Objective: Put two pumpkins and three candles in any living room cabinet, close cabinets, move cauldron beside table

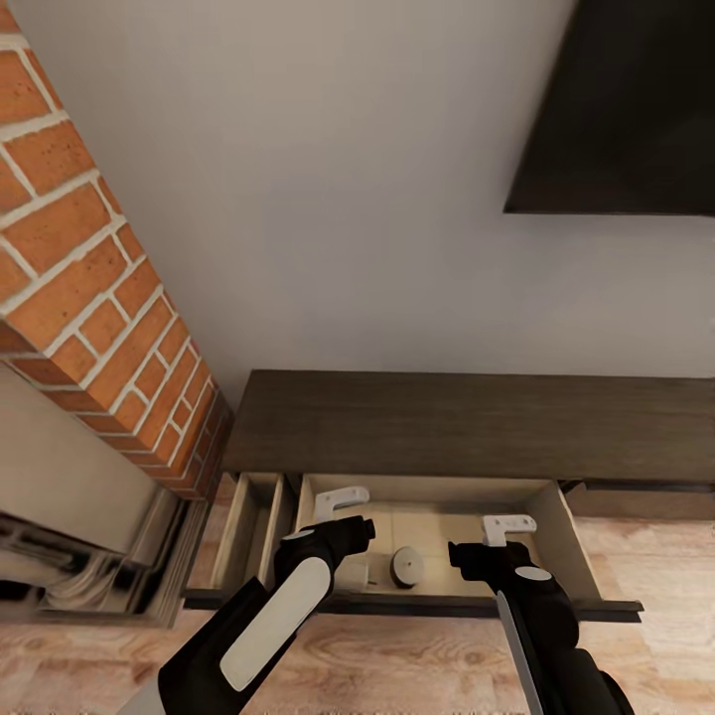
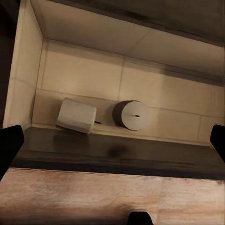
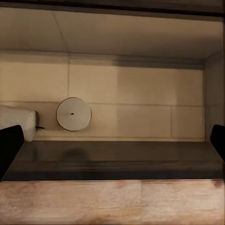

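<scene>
The head view looks down on the cabinet, a long dark-brown unit against a pale wall, running across the middle of the frame. Its wide drawer stands pulled out in the lower centre, showing pale wood inside.

Two candles lie on the drawer floor near its front edge. One candle is a stubby cylinder whose round pale end with a small dark wick dot faces the wrist cameras. The second candle lies just beside it, tipped on its side; in the head view it is mostly visible just below the left gripper. The two do not touch.

The left gripper hangs over the left part of the open drawer, the right gripper over the right part; both hold nothing. In each wrist view the dark fingertips sit at opposite edges of the picture, so both sets of jaws are spread wide apart with the drawer's dark front edge between them.

A red brick column fills the upper left of the head view, and a black panel hangs in the upper right. Light wood floor lies along the bottom.
</scene>
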